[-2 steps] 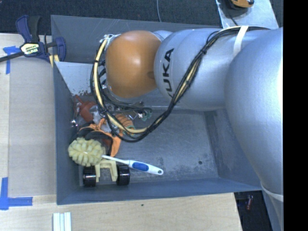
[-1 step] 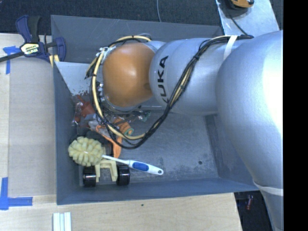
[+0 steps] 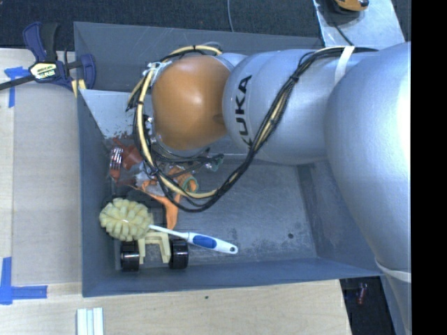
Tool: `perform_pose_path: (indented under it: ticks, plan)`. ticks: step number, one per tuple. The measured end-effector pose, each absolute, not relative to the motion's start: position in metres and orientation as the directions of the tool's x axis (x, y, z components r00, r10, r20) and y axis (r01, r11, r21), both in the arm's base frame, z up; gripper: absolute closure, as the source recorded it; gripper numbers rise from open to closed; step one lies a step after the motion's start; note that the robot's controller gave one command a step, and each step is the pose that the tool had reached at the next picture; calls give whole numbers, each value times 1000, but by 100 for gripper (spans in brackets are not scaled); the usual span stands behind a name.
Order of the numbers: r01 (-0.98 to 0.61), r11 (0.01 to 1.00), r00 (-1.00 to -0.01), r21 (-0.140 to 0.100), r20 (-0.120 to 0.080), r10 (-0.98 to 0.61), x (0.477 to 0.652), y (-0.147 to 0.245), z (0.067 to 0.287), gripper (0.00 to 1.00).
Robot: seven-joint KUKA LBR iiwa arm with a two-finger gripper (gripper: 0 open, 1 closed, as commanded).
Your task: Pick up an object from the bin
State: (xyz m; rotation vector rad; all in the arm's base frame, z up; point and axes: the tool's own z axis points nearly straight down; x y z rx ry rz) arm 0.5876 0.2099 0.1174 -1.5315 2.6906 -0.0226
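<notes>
- The gripper [image 3: 166, 167] was almost wholly hidden beneath the round orange cover [image 3: 187, 103] on the wrist. Only some dark parts showed under the cover's lower edge, so it could not be told whether it was open or closed, nor whether it held anything.
- Looped yellow and black cables [image 3: 209, 192] hung around and under the cover and hid more of what lay below.
- The thick silver arm [image 3: 314, 103] came in from the right, covered the bin's back right part and ran off the picture's edge.
- The wrist pointed down over the left back part of the grey bin [image 3: 279, 201], close above its floor.
- Right under it lay a small heap, half hidden. An orange plastic piece [image 3: 166, 202] stuck out towards the front, and a crumpled reddish-brown packet [image 3: 117, 159] lay at the left wall. Which of these the gripper was over could not be told.
- Nearer the front left corner, clear of the wrist, lay a brush [image 3: 126, 218] with a pale-yellow bristle head and a white and blue handle. Just beside it lay a pale-yellow piece with two black wheels [image 3: 155, 248].
</notes>
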Motion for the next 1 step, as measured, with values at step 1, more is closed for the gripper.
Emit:
perform_pose_path:
  ticks: [1]
  plan:
    - [-983,175,-174,-48,-27,-984,611,222,89,100]
